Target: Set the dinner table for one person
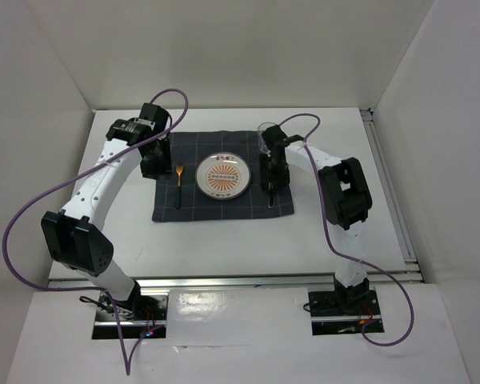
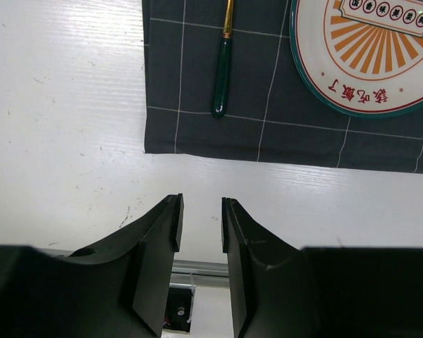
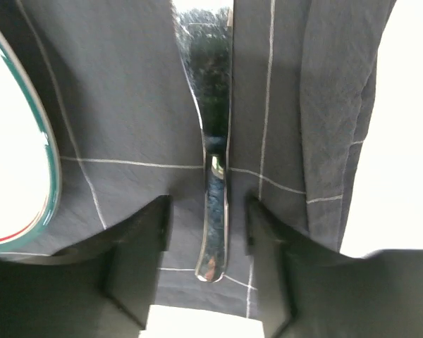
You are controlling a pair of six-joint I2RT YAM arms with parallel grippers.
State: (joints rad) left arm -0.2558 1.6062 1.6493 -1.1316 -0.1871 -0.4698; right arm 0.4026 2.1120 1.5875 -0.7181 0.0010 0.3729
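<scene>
Surface (image 1: 224, 240): white, matte, spreading well past plate (image 1: 222, 176) on every side; white walls at back and both sides.

Plate: round, green rim, orange ray pattern, red characters along near edge. Sitting about mid-mat (image 1: 224, 210); cloth dark grey with thin pale checks, rumpled along the edge right of plate.

Fork (image 1: 178, 186): left of plate, on mat, near it but not touching. Gold tines pointing away from arm bases, green handle toward them, handle end stopping short of mat's near edge.

Knife (image 3: 213, 176): right of plate, on mat, lying flat, shiny, roughly parallel to fork. Blade away from bases, handle end close to mat's near edge. Clear strip of cloth between knife and plate rim.

Glass (image 1: 265, 138): right of plate and farther back, by mat's far corner. Mostly hidden behind right arm; contents not readable.

Left tool (image 2: 200, 211): left of plate, out past fork, about at mat's left edge in top view. Jaws parallel with a narrow gap, nothing in it, nothing touched; only bare surface seen between tips.

Right tool (image 3: 208, 211): right of plate, low over knife handle, one jaw on each side. Cloth visible in both gaps between jaw and handle, so no contact seen. Moderately wide, gripping nothing.
</scene>
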